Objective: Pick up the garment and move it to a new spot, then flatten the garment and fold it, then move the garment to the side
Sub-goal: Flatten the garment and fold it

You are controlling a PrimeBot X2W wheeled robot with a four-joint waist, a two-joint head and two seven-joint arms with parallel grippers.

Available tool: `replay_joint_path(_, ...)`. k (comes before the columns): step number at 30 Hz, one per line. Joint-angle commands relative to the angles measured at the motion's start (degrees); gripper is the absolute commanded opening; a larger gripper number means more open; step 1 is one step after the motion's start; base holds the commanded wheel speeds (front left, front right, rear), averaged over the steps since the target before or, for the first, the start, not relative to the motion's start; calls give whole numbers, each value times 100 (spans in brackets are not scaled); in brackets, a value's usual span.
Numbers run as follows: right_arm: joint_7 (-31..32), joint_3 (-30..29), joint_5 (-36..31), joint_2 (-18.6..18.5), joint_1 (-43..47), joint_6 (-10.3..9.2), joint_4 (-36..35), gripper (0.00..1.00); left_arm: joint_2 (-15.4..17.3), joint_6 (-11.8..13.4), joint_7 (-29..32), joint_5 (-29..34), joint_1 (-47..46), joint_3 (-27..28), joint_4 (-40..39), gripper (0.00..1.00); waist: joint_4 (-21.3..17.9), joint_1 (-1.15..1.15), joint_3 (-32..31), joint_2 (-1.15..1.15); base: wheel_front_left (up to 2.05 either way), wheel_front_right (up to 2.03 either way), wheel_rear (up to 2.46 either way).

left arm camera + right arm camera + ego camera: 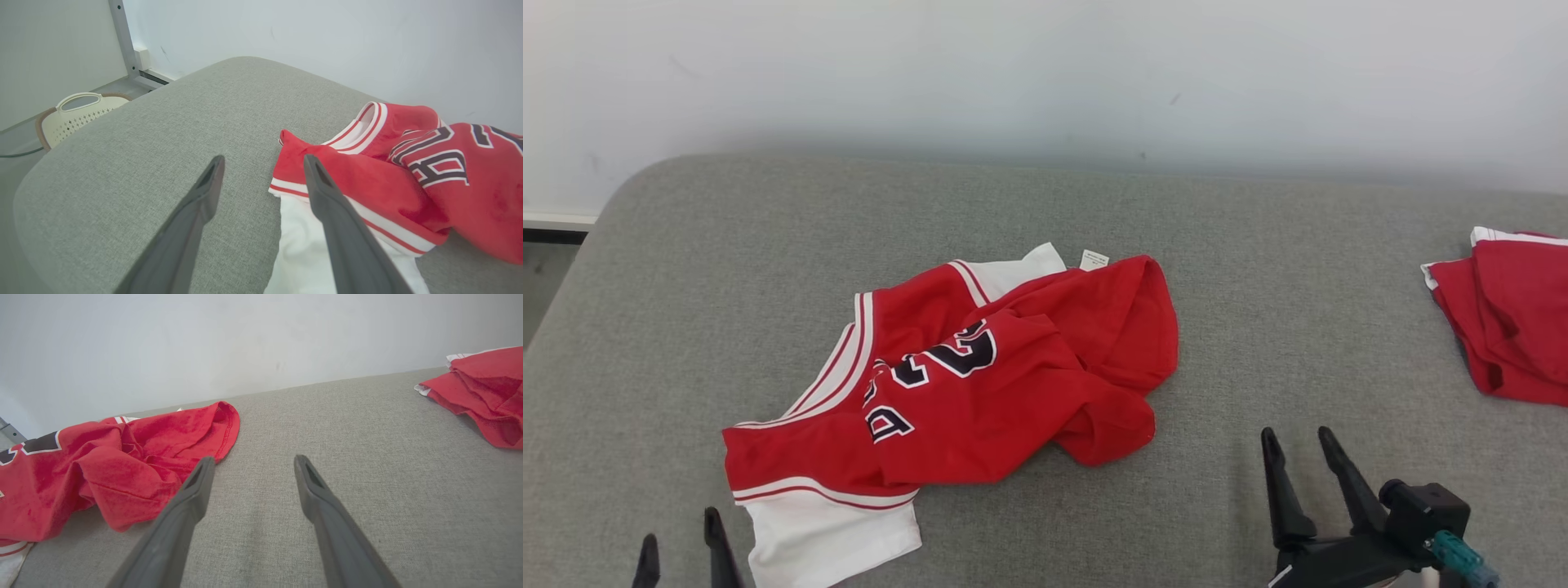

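The garment (980, 384) is a red jersey with white sleeves, white-and-red trim and dark lettering. It lies crumpled in the middle of the grey cushioned surface (1094, 212). My left gripper (680, 543) is open at the bottom left, just left of the white sleeve. In the left wrist view the gripper (263, 163) hovers by the garment (408, 171), its right finger over the sleeve's edge, holding nothing. My right gripper (1298, 441) is open at the lower right, apart from the cloth. In the right wrist view the gripper (251, 461) points at bare cushion beside the garment (122, 465).
A second red garment (1511, 314) lies folded at the right edge of the surface, also seen as red cloth (482, 388) in the right wrist view. A pale wall runs behind. A cream basket (73, 112) stands on the floor past the surface's left end.
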Motion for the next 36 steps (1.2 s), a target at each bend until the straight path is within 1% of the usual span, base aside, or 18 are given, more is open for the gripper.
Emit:
replay_joint_path(1, 3, 47, 76, -2, -19, 5, 6, 100, -53, -17, -28, -32, 130, 6, -27, 100, 40, 0, -20, 0, 0, 0, 0)
replay_joint_path(3, 58, 175, 157, -2, -59, 5, 74, 100, -79, -40, 65, -92, 168, -36, -45, 100, 71, 0, -34, 0, 0, 0, 0)
replay_joint_path(6, 135, 439, 193, -2, -139, 5, 222, 100, -125, -77, 395, -196, 232, -207, 65, 100, 108, 0, -45, 0, 0, 0, 0)
replay_joint_path(9, 186, 735, 251, -4, -270, 5, 438, 100, -195, -170, 642, -317, 222, -323, 142, 100, 129, 0, -23, 0, 0, 0, 0)
replay_joint_path(11, 227, 968, 308, -4, -402, 5, 631, 100, -191, -235, 752, -339, 203, -408, 242, 100, 138, 0, 7, 0, 0, 0, 0)
replay_joint_path(13, 264, 1199, 371, -4, -566, 5, 875, 100, -171, -203, 815, -286, 128, -461, 367, 100, 145, 0, 41, 0, 0, 0, 0)
replay_joint_path(16, 202, 1433, 534, -7, -861, 5, 1286, 100, -265, -329, 919, -403, -37, -549, 620, 100, 176, 0, 110, 0, 0, 0, 0)
replay_joint_path(17, 151, 1499, 601, -6, -974, 5, 1419, 100, -246, -388, 948, -387, -82, -597, 727, 100, 184, 0, 135, 0, 0, 0, 0)
replay_joint_path(27, -262, 2044, 1152, -5, -1951, 5, 2886, 100, -438, -754, 791, -538, -827, -681, 1780, 100, 324, 0, 279, 0, 0, 0, 0)
replay_joint_path(28, -313, 2059, 1198, -5, -2038, 5, 3005, 100, -450, -762, 741, -542, -884, -670, 1863, 100, 332, 0, 290, 0, 0, 0, 0)
replay_joint_path(31, -415, 2154, 1411, -2, -2220, 5, 3295, 100, -558, -923, 685, -667, -988, -623, 2099, 100, 352, 0, 313, 0, 0, 0, 0)
replay_joint_path(32, -403, 2222, 1520, -2, -2257, 5, 3401, 100, -573, -963, 670, -705, -1037, -610, 2213, 64, 356, 0, 323, 0, 0, 0, 0)
replay_joint_path(33, -409, 2296, 1590, -2, -2315, 5, 3510, 38, -572, -1008, 680, -678, -1090, -649, 2316, 0, 357, 0, 329, 0, 0, 0, 0)
replay_joint_path(34, -424, 2344, 1655, -4, -2378, 5, 3626, 0, -606, -1063, 633, -694, -1137, -658, 2399, 0, 364, 0, 335, 0, 0, 0, 0)
replay_joint_path(36, -446, 2445, 1810, -3, -2436, 5, 3801, 0, -712, -1206, 586, -795, -1243, -659, 2588, 0, 388, 0, 347, 0, 0, 0, 0)
